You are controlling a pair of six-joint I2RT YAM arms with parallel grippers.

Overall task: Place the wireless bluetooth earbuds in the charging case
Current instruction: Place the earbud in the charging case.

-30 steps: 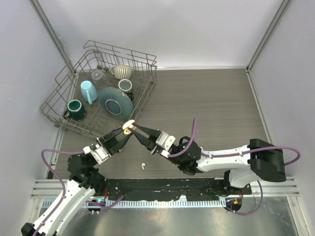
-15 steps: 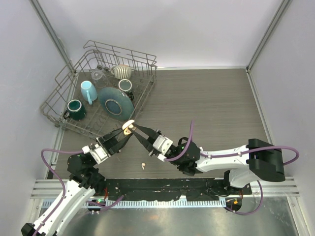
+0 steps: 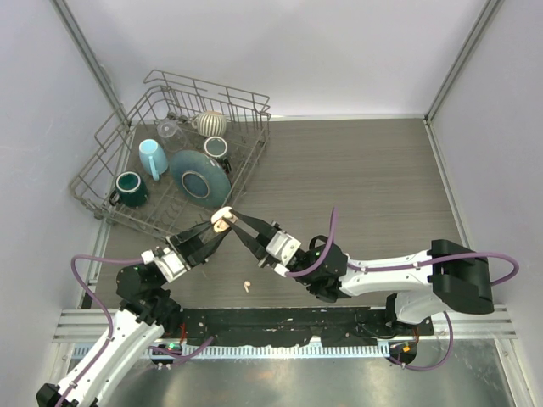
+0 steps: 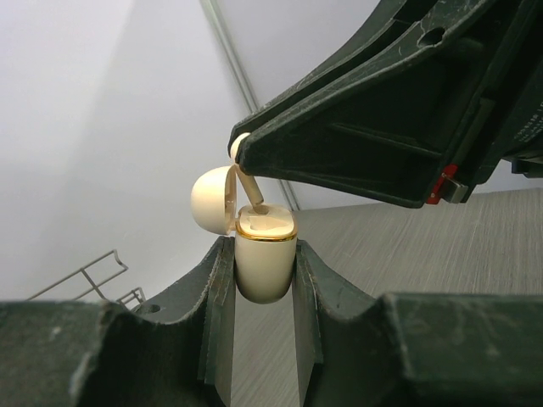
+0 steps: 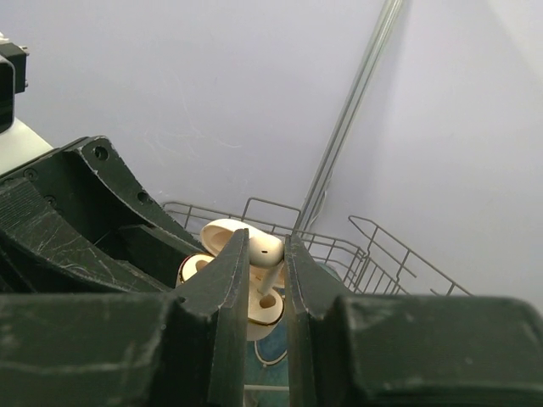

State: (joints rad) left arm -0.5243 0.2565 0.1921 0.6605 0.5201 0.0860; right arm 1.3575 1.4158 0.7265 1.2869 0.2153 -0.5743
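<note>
- Top view: left gripper (image 3: pixel 214 229) and right gripper (image 3: pixel 238 225) meet tip to tip left of centre, above the tabletop (image 3: pixel 365 186), just off the lower right corner of the dish rack (image 3: pixel 161 203).
- Charging case (image 3: pixel 223 217) sits at that meeting point. Loose earbud (image 3: pixel 247 286) lies on the tabletop below it, near the arm bases.
- Left wrist view: left gripper (image 4: pixel 263 254) jaws narrow, clamped on the sides of the charging case (image 4: pixel 265 273). Case upright, lid (image 4: pixel 212 199) hinged open to the left.
- Right gripper (image 4: pixel 246 153) comes in from the upper right with the held earbud (image 4: pixel 250 193). Stem tip is at the gold-rimmed opening, head above the rim.
- Right wrist view: right gripper (image 5: pixel 265 254) jaws narrow, pinching the held earbud (image 5: pixel 270 248) by the head, stem pointing down into the open charging case (image 5: pixel 197 264). Left gripper's dark finger (image 5: pixel 102 195) fills the left of the frame.
</note>
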